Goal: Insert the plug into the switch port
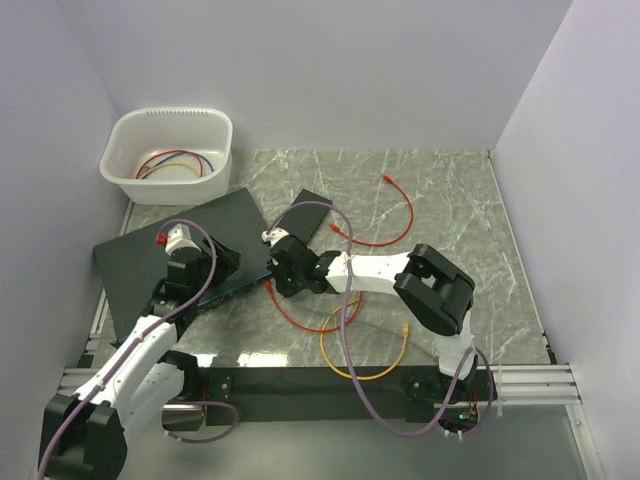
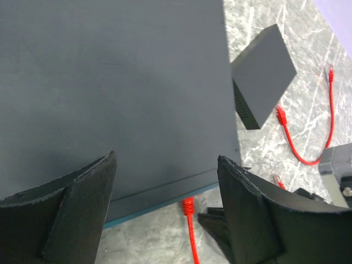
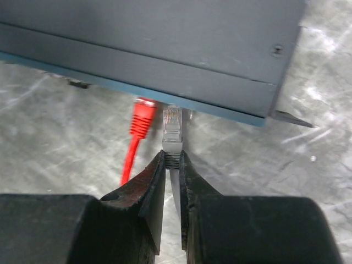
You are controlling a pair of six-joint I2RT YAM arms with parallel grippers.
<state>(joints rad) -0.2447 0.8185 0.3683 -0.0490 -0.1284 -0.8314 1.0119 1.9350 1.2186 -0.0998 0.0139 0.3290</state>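
Top view: we count one switch (image 1: 130, 265), one black box (image 1: 310, 212), two red cables (image 1: 410, 222) (image 1: 290, 316), one orange-yellow cable (image 1: 360, 378); left wrist: left gripper (image 2: 166, 165) gapes above the switch; right wrist: right gripper (image 3: 172, 157) pinches a grey plug (image 3: 172, 129) just beside the red plug (image 3: 142, 118) at the switch's teal front.

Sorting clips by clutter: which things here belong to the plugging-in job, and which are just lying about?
In the job: red plug at the teal front of the switch; right end effector, shut on a grey plug.
Lying about: small black box; white tub of cables; orange-yellow cable; loose red cable.
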